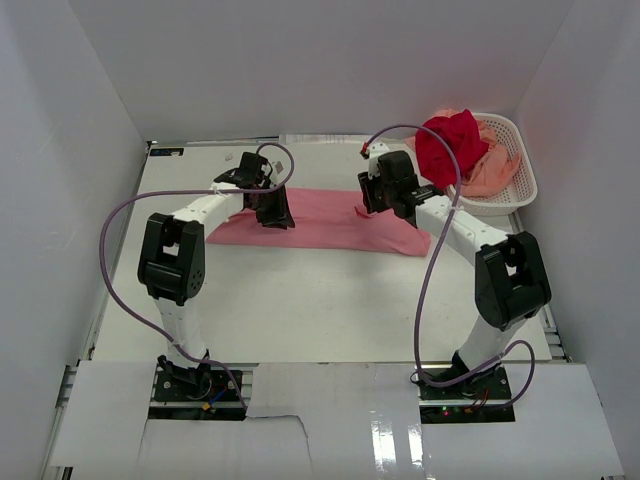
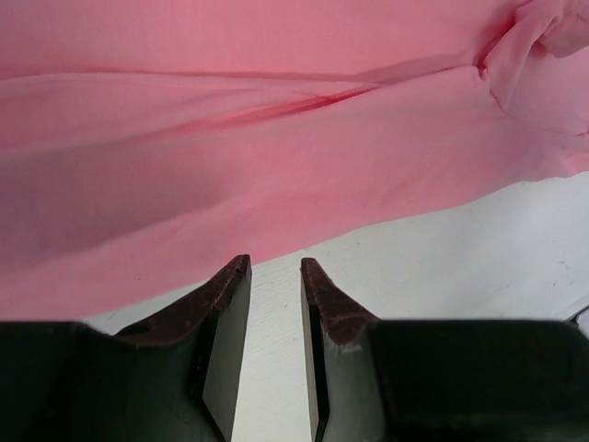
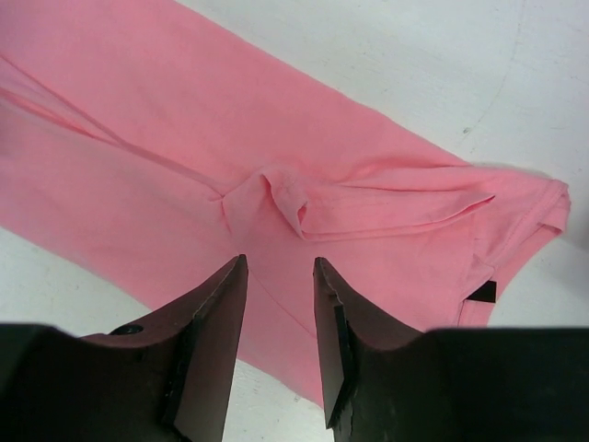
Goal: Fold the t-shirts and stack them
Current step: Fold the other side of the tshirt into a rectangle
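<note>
Cloth, soft, creased: pink t-shirt point(image 1: 330, 222) in a long band. Left gripper point(image 2: 274, 267), jaws parted, empty, over white table point(image 2: 460, 249) just short of its hem; right gripper point(image 3: 281, 267), likewise parted, above a puckered fold point(image 3: 276, 198).

Looks like a robotics lab test cell, no home or shop. Boxed in by plain white walls point(image 1: 320, 60) around a white table point(image 1: 330, 300), with left arm point(image 1: 175, 270) and right arm point(image 1: 505, 280) bolted at its near edge. Wired with purple cables point(image 1: 108, 262) looping in the open and boards point(image 1: 195, 388) exposed at the bases
</note>
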Available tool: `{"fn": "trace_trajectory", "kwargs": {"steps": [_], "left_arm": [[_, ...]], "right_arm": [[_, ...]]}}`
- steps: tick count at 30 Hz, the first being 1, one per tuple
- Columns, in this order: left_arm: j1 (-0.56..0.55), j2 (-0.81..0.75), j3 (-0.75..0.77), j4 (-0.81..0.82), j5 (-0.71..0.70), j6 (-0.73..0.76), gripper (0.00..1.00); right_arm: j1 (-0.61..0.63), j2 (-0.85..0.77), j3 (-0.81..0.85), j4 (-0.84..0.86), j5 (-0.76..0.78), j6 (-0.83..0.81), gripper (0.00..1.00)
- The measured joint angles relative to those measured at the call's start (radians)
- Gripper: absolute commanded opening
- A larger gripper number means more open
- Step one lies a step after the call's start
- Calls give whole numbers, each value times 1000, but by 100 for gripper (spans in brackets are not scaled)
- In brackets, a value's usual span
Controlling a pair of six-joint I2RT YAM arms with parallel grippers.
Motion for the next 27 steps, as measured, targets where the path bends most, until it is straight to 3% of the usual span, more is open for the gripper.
{"fn": "trace_trajectory", "kwargs": {"steps": [3, 7, 27], "left_arm": [[0, -3, 0, 0, 0, 0, 39], [0, -4, 0, 0, 0, 0, 39], [0, -5, -76, 11, 82, 19, 39]], "right_arm": [[0, 3, -11, -2, -1, 2, 34], [-4, 33, -10, -17, -18, 26, 8], [-43, 288, 150, -69, -169, 130, 8]]}}
